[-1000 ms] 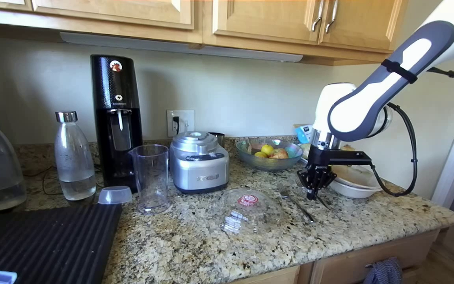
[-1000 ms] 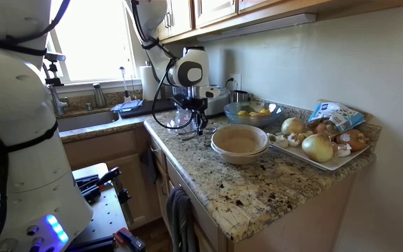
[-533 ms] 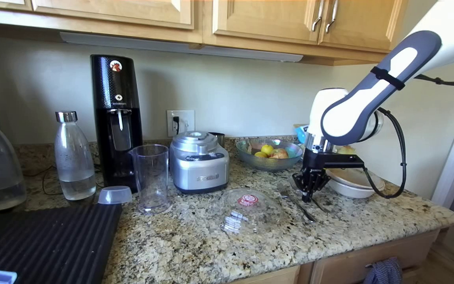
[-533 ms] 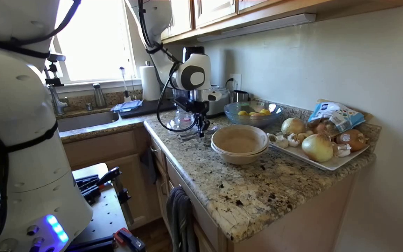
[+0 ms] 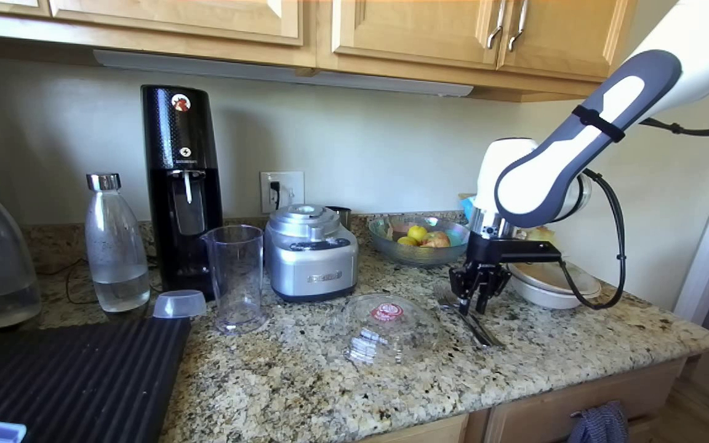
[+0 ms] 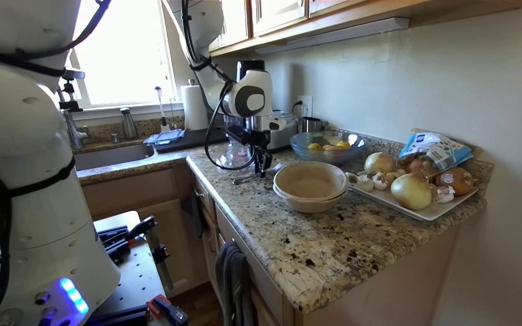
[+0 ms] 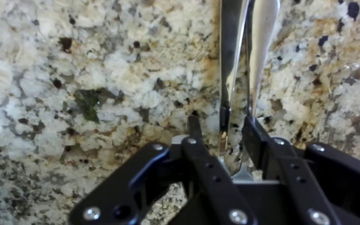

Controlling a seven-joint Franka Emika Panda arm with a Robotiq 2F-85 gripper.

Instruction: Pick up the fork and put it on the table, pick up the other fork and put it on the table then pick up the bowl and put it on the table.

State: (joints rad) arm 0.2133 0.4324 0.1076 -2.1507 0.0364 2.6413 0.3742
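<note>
Gripper held low, its jaws spread to either side of one fork.
The other fork, partly hidden by a jaw, is laid just beside it on the countertop; by that pairing, a shared set-down spot is presumably meant. The gap is likely wanted for release or regrasp; which, cannot be told. The bowl, presumably the upper one, is nested in a lower bowl nearby.
</note>
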